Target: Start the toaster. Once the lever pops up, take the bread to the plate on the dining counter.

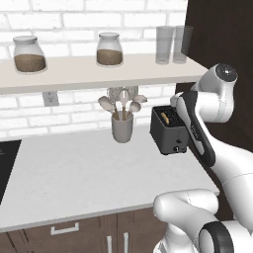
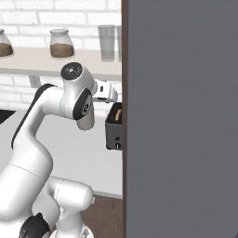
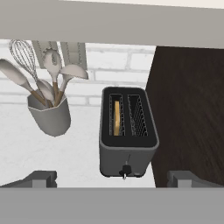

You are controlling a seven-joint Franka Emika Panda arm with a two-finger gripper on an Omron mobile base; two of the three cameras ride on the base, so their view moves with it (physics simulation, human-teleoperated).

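We are hovering the gripper (image 3: 111,179), jaws wide open and empty, over the toaster (image 3: 128,131) at frame centre, bread (image 3: 117,117) sitting in its left slot. Next, we judge, waiting for the front lever (image 3: 126,170) to pop up.

Dark toaster (image 3: 127,131) upright, frame centre, lever at its front low edge; bread (image 3: 116,118) on edge in left slot.
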